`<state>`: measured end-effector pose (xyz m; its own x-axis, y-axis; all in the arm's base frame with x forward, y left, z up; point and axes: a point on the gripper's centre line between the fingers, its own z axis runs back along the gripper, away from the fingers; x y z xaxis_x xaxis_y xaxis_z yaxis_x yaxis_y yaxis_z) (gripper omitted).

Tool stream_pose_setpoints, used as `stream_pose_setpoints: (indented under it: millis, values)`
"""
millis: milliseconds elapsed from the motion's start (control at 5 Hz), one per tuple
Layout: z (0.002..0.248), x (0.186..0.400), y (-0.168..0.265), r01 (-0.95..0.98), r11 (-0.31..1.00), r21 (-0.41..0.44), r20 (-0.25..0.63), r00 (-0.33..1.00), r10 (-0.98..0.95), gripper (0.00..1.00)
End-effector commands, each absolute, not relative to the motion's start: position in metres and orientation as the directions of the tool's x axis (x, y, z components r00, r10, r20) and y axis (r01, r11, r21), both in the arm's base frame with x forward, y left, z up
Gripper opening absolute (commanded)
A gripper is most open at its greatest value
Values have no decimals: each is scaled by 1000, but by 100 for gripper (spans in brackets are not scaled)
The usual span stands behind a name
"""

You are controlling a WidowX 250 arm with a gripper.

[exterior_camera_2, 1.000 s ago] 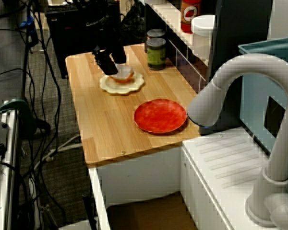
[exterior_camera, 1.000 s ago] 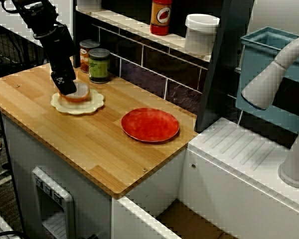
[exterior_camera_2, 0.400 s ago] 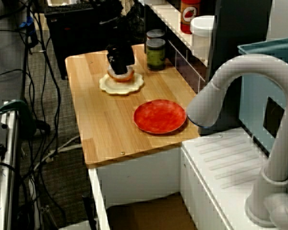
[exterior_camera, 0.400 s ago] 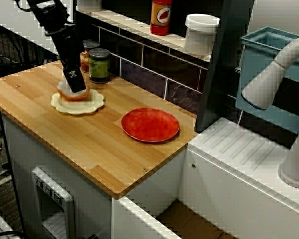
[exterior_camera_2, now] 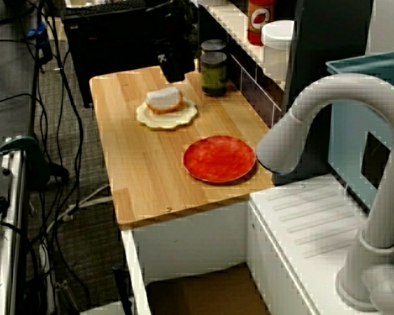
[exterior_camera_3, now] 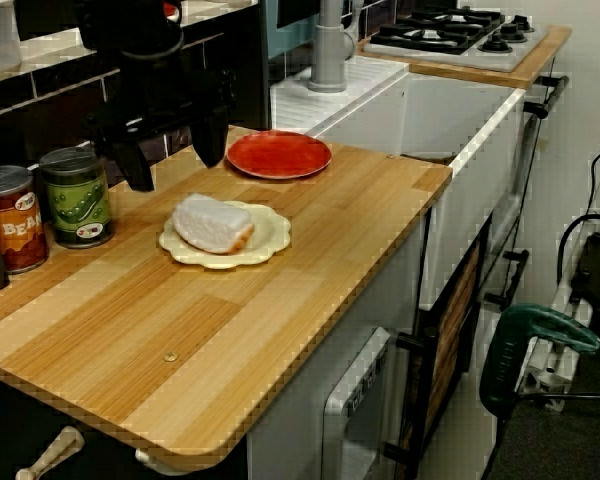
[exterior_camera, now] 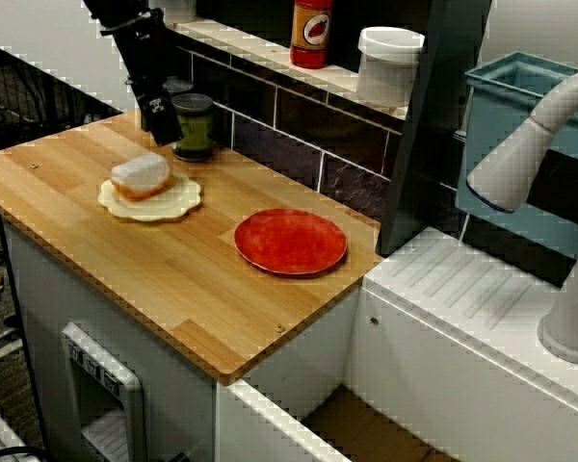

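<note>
A white and orange piece of food (exterior_camera: 141, 175) (exterior_camera_2: 163, 100) (exterior_camera_3: 212, 223) lies on a cream scalloped plate (exterior_camera: 176, 202) (exterior_camera_2: 184, 118) (exterior_camera_3: 268, 232) on the wooden counter (exterior_camera: 173, 279). My black gripper (exterior_camera: 162, 120) (exterior_camera_2: 173, 69) (exterior_camera_3: 173, 155) hangs above and just behind the plate, close to the green can (exterior_camera: 193, 125) (exterior_camera_3: 75, 197). In the view from the counter's end its two fingers (exterior_camera_3: 135, 168) stand spread apart with nothing between them. It touches neither the food nor the plate.
A red plate (exterior_camera: 291, 241) (exterior_camera_2: 219, 158) (exterior_camera_3: 278, 155) lies further along the counter. A red can (exterior_camera_3: 8, 218) stands beside the green one against the tiled wall. A shelf above holds a red bottle (exterior_camera: 311, 32) and a white tub (exterior_camera: 389, 63). A sink with a grey tap (exterior_camera: 530, 144) adjoins the counter.
The gripper was down on the food a second ago. It has let go, risen and moved back toward the cans. The food now lies tilted on the plate.
</note>
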<state>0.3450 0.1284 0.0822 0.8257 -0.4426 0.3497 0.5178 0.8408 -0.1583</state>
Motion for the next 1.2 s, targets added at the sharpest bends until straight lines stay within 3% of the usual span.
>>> stream_pose_setpoints:
  millis: [0, 600, 1000]
  values:
    - [116, 347, 138, 571, 816, -93, 380, 778, -501, 100]
    - [113, 329, 121, 741, 671, 22, 391, 611, -688, 100]
    - [111, 327, 116, 552, 833, -17, 306, 796, -522, 100]
